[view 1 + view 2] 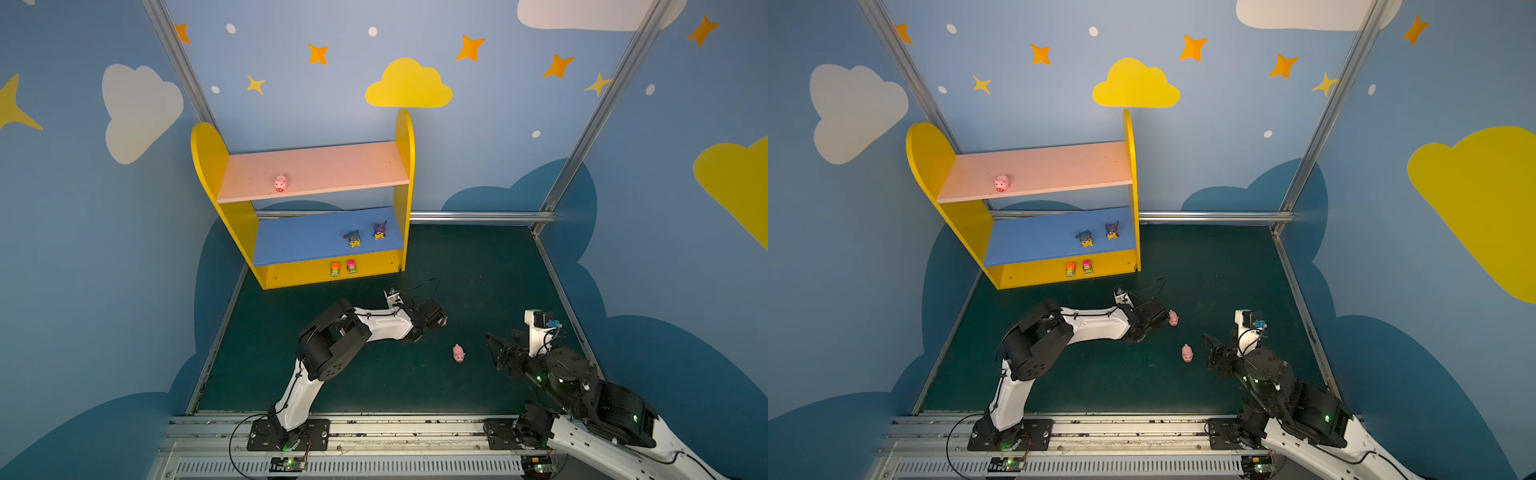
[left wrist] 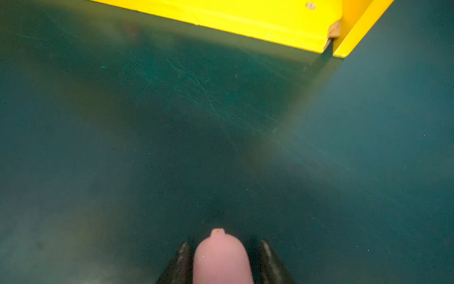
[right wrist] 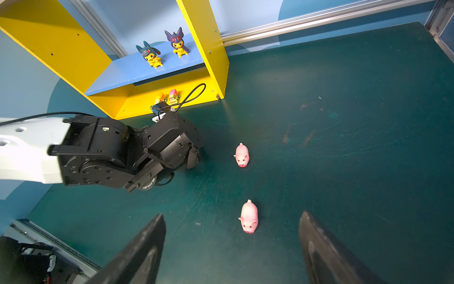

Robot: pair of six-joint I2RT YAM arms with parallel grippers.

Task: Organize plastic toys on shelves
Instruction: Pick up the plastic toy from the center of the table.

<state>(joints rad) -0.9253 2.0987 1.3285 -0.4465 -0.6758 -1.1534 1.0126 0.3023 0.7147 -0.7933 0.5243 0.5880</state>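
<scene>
Plastic toys (image 1: 280,183) are divided between the shelves (image 1: 210,166) and the green table (image 1: 478,270).

In both top views, the shelves stand well beyond both grippers.
- The shelf pig (image 1: 280,183) stands on the pale pink upper board (image 1: 353,166).
- The blue-hooded figure (image 1: 353,238) and purple-hooded figure (image 1: 379,230) stand side by side on the blue lower board (image 1: 299,245).
- The orange-topped car (image 1: 335,269) and pink-topped car (image 1: 352,266) sit together in the bottom compartment, on the yellow base (image 1: 299,278).
- The left gripper (image 1: 1138,334) points down at the table, and its fingertips are hidden under the wrist.
- The far pig (image 1: 1173,318) lies just beside the left gripper's housing, on the side toward the right arm.
- The near pig (image 1: 1187,353) lies just ahead of the right gripper (image 1: 1207,350), untouched.

In the left wrist view, the rounded rear of a pink pig, the bracketed pig (image 2: 221,263), sits between the two fingers (image 2: 181,263). Its tail nub points toward the yellow base ahead. The jaws stand narrow, close on either side of it. Whether they press on it cannot be told, nor whether this is the far pig.

In the right wrist view, the right gripper's jaws stand wide and hold nothing. The near pig (image 3: 249,216) lies on the table just ahead of the fingertips, within the span of the jaws, snout toward the gripper. The far pig (image 3: 242,155) lies farther ahead, apart from the left gripper's housing. Both figures and both cars stand upright in their compartments beyond.
</scene>
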